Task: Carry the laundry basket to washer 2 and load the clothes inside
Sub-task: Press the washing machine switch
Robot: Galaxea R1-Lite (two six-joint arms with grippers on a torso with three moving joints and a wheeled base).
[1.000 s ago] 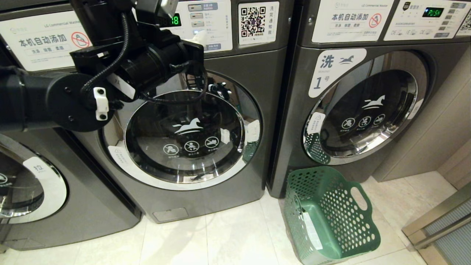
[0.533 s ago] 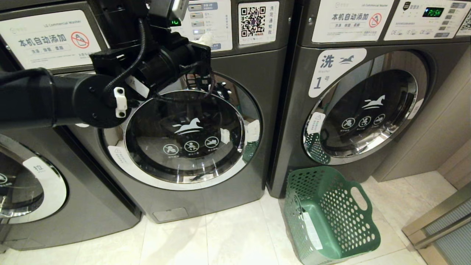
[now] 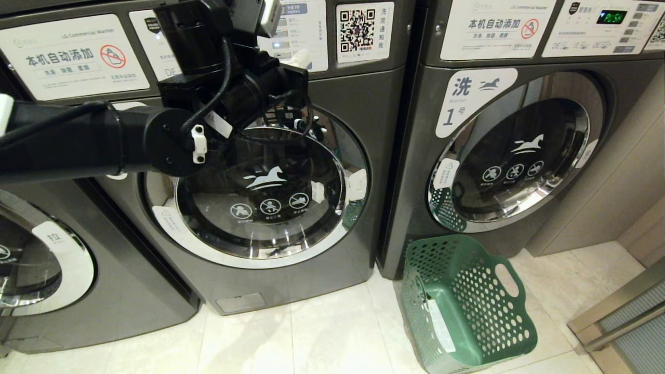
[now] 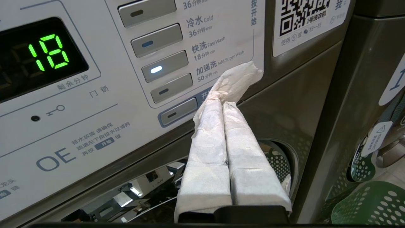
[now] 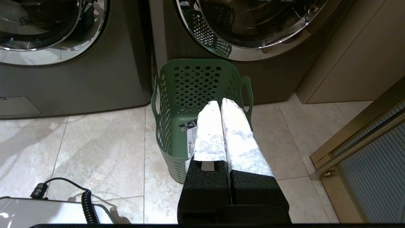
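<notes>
Left pincer (image 4: 223, 101) — tips together — sits at the washer (image 3: 291, 218) panel's start button (image 4: 178, 111): press squarely, gently. Basket (image 3: 467, 306) empty; right pincer (image 5: 220, 106) also closed.

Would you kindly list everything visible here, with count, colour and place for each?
washer 2: one, dark grey, centre, door shut
control panel: one, white, atop washer 2, green display lit
other washers: two, dark grey; washer 1 to the right, another at the left edge
QR stickers: two, white, one on washer 2's panel, one at the top right edge
laundry basket: one, green, on the floor before washer 1, no clothes seen inside
floor: pale tiles
coiled cable: one, black, near the robot's base
left gripper: white-wrapped, shut, at washer 2's panel buttons
right gripper: white-wrapped, shut, held back from the basket
</notes>
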